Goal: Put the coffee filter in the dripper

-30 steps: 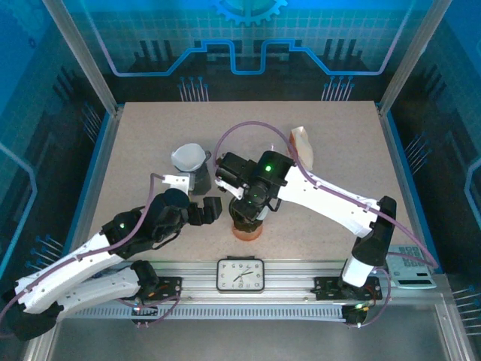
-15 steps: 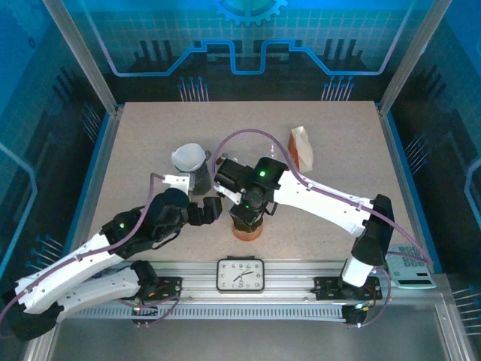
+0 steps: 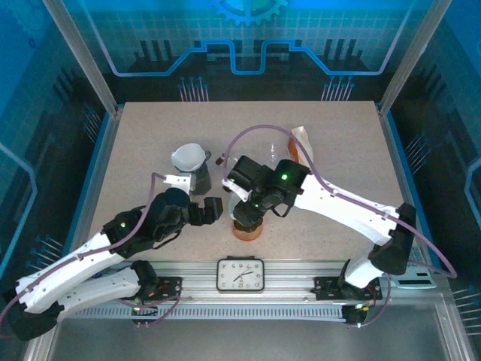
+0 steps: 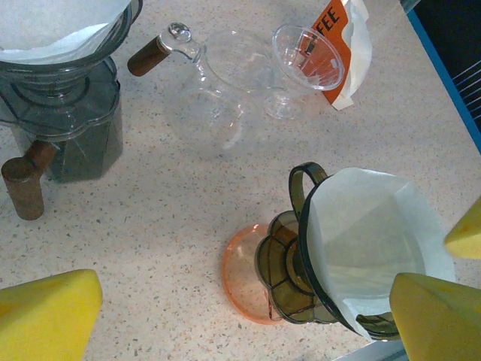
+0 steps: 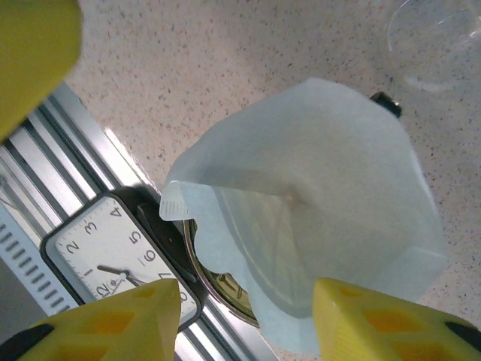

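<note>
Two grippers at work, both close on the dripper [image 4: 282, 278]. The dripper is dark smoked plastic and stands upright on an orange saucer [image 4: 237, 289].

- Filter [image 5: 316, 188]: sits inside the dripper, opened into a cone. Its paper rim stands above the dripper's rim, and one seam corner pokes out toward the clock [image 5: 90, 263].
- My right gripper [image 5: 248, 323]: hangs straight above the dripper, pointing down. The jaws are parted with a pad on either side of the filter's near edge, and nothing is pinched. I cannot tell whether a pad brushes the paper.
- My left gripper [image 4: 240, 323]: sits just left of the dripper, high above the table, spread as wide as it goes and empty. The dripper lies ahead of the gap, nearer my right-hand finger.
- Clock: just on the near side of the dripper, on the rail.
- Dark server [image 4: 64, 113]: beyond and left of the dripper, topped by another paper-lined cone.
- Clear glassware [image 4: 225, 75]: beyond the dripper, apart from it.
- Orange bag [image 3: 304, 147]: beyond the dripper and to the right, past the glassware.
</note>
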`<state>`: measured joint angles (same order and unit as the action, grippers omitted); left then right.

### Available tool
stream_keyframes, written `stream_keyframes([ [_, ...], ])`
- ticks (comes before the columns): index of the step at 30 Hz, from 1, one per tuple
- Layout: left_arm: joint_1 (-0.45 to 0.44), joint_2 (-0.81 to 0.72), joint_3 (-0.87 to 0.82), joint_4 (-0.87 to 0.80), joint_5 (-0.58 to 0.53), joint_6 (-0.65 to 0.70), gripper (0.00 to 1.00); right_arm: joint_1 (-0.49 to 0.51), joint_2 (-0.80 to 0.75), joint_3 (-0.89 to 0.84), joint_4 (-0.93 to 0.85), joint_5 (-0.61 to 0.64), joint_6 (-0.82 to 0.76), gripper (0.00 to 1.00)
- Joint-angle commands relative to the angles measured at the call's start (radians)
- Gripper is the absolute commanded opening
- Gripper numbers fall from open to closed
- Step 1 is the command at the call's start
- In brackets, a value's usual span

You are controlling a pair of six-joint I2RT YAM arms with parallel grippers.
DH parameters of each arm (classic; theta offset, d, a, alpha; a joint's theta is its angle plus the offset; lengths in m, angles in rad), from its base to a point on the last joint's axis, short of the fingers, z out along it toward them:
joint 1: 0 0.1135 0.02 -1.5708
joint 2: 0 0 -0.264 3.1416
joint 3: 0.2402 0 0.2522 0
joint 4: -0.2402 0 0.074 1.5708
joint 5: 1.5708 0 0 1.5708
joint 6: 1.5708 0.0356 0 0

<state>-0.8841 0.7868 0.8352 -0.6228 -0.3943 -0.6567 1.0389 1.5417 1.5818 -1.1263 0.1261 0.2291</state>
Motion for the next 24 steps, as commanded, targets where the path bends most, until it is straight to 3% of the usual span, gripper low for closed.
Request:
stream_keyframes([
  [1,0.013,0.019,0.013,0.023,0.025,-0.014,0.99,-0.022,-0.049,-0.033,0.051,0.001,0.027,0.55],
  [4,0.015,0.054,0.03,0.041,0.053,0.001,0.98,-0.04,-0.097,-0.077,0.098,0.033,0.064,0.57],
  [9,0.045,0.155,0.082,0.057,0.181,0.02,0.84,-0.096,-0.157,-0.155,0.159,0.09,0.138,0.58],
  [12,0.071,0.227,0.131,0.015,0.222,0.013,0.69,-0.115,-0.169,-0.175,0.159,0.114,0.153,0.57],
  [14,0.082,0.257,0.147,0.003,0.248,0.015,0.67,-0.126,-0.168,-0.188,0.151,0.144,0.159,0.57],
  [17,0.093,0.291,0.157,0.003,0.298,0.019,0.66,-0.164,-0.178,-0.225,0.174,0.116,0.165,0.55],
  [24,0.125,0.336,0.182,-0.019,0.364,0.022,0.46,-0.201,-0.165,-0.247,0.229,0.025,0.116,0.44],
])
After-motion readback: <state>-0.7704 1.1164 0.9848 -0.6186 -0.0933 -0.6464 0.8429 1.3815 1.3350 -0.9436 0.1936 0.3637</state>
